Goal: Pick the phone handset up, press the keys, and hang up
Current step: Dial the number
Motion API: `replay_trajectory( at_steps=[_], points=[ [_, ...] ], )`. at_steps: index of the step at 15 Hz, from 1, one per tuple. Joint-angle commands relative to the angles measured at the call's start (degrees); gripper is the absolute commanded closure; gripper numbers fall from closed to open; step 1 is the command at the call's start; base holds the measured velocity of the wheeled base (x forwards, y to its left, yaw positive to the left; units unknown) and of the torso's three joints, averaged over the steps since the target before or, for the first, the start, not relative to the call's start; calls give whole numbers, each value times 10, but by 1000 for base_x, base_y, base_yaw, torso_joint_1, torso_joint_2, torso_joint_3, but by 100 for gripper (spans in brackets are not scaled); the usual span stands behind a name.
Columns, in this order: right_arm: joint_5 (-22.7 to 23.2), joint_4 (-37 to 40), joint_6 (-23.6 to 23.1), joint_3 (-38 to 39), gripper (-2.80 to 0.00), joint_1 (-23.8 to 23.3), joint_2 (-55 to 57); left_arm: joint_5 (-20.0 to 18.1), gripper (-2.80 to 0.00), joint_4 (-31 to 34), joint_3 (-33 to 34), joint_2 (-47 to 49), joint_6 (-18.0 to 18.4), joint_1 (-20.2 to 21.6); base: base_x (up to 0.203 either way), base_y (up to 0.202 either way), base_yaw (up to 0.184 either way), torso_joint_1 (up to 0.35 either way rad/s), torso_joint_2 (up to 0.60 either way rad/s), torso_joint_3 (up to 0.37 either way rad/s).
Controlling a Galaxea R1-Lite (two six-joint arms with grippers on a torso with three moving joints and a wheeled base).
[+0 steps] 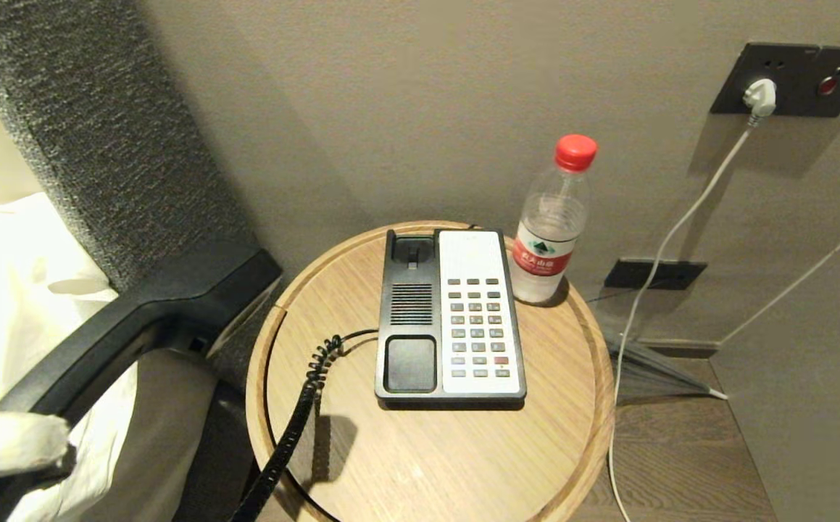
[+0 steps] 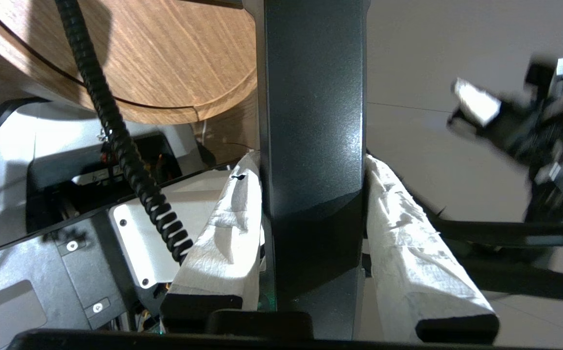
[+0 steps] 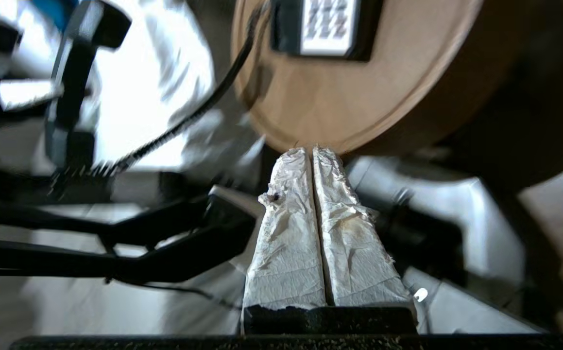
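The black phone handset [image 2: 310, 121] is off its cradle and held out past the table's left edge, where it also shows as a long black bar [image 1: 173, 297]. My left gripper [image 2: 310, 158] is shut on it, with a paper-wrapped finger [image 2: 223, 214] on each side. Its coiled cord [image 1: 296, 413] runs off the table's front left. The phone base [image 1: 409, 304] lies mid-table, its cradle empty and its grey keys [image 1: 476, 326] on the white panel. My right gripper [image 3: 312, 151] is shut and empty, below the table's near rim and blurred; it is outside the head view.
A water bottle [image 1: 550, 232] with a red cap stands just to the right of the base, on the round wooden table [image 1: 427, 457]. A grey padded headboard [image 1: 101, 130] and white bedding [image 1: 14, 290] fill the left. A white cable [image 1: 651, 283] hangs from a wall socket at right.
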Motion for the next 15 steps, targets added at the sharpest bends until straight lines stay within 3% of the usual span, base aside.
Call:
replay_trajectory(
  at_steps=[1,3,7,12,15],
  points=[
    [-10,-11,11,-3,0,96,98,0,0,2,-1,16,-3,1,0,0,0,0,0,0],
    [-55,-54,21,9,0,179,145,0,0,2,-4,18,-3,6,0,0,0,0,0,0],
    [-169,-231,55,35,0,266,237,-1,0,3,-5,23,-4,14,0,0,0,0,0,0],
    [-305,-395,75,39,0,336,346,-1,0,3,-3,22,-3,19,0,0,0,0,0,0],
    [-393,-457,74,35,0,379,405,-1,0,3,-4,21,-3,19,0,0,0,0,0,0]
  ],
)
